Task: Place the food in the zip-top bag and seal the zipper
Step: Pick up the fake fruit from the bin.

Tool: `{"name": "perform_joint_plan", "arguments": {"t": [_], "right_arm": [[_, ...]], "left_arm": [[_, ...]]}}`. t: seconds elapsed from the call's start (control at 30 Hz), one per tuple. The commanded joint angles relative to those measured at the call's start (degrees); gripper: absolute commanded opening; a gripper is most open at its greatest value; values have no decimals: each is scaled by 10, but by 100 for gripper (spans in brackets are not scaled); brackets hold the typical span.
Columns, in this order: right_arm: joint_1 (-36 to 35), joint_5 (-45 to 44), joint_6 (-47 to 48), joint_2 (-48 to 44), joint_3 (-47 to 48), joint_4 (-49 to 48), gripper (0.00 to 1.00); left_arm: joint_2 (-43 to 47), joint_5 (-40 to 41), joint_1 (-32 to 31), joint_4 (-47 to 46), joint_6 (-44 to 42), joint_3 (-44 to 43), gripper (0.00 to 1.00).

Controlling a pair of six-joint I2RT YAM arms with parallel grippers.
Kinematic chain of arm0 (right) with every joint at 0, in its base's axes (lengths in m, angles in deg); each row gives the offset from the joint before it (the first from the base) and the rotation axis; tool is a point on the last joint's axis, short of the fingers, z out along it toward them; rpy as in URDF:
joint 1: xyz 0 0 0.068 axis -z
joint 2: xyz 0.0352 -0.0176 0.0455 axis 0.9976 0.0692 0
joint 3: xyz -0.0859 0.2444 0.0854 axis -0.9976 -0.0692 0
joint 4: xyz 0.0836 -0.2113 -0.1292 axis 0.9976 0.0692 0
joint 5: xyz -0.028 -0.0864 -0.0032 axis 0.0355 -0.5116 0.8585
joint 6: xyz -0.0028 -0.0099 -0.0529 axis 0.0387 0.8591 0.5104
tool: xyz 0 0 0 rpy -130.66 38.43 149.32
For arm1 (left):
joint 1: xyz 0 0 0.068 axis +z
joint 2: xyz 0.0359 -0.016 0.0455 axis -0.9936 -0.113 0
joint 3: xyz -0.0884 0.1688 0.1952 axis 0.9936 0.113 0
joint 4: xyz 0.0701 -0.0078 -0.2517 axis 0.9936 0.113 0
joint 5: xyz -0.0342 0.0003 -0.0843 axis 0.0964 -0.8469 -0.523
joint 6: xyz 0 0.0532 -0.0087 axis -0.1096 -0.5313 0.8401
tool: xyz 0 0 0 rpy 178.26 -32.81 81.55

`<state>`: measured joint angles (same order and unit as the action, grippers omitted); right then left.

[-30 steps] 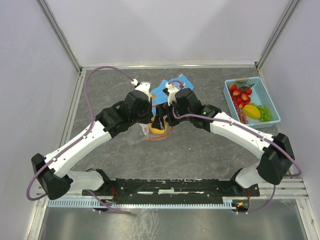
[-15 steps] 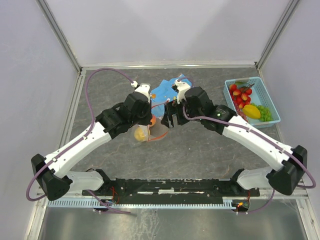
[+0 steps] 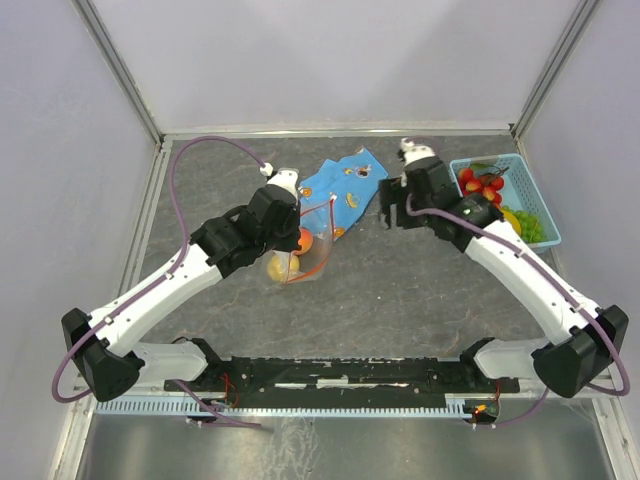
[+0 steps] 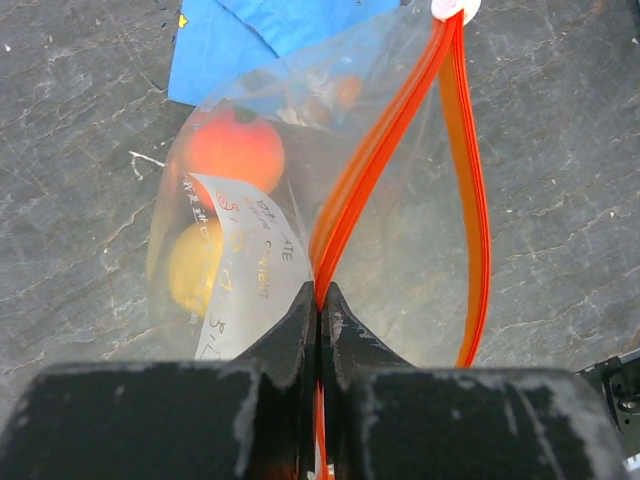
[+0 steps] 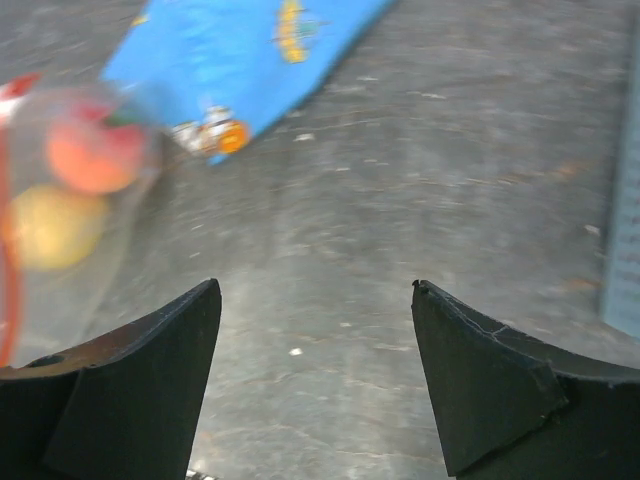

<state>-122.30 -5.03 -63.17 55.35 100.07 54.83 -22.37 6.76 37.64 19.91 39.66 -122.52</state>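
One desk (image 3: 400, 290). Two arms, the left arm (image 3: 170, 285) and the right arm (image 3: 520, 265). Two end effectors, one per arm: the left end effector (image 4: 320, 300) and the right end effector (image 5: 315, 288).

One zip-top bag (image 4: 400, 250) with one zipper (image 4: 375, 150). Two toy fruits inside it: one orange (image 4: 235, 150) and one yellow fruit (image 4: 195, 265).

One blue patterned cloth (image 3: 345, 190).

One light-blue basket (image 3: 490, 158), holding several round red-and-yellow fruits, one mango (image 3: 513, 218) and one bunch of green grapes (image 3: 533, 228).
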Motion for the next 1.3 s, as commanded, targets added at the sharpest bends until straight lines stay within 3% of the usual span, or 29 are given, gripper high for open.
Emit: {"name": "perform_joint_plan", "arguments": {"t": [0.0,0.2,0.3,0.5,0.73,0.9,1.27], "right_arm": [[97,-34,41,1,29,32,84],[228,-45,121,35,43,41,88],[287,-21,158,68,62,45,98],[360,2,236,158,144,108,100],[441,-13,327,227,142,76,97],[489,15,338,280,157,51,92],[524,70,377,380,150,27,80]], "left_arm": [[16,27,-1,11,2,-26,3],[16,33,-1,15,-2,-27,3],[11,35,0,15,-7,-28,3],[8,27,-1,16,-14,-31,3],[17,37,-1,14,-34,-23,3],[25,39,0,12,-43,-16,3],[29,40,-1,5,-45,-3,3]]}}
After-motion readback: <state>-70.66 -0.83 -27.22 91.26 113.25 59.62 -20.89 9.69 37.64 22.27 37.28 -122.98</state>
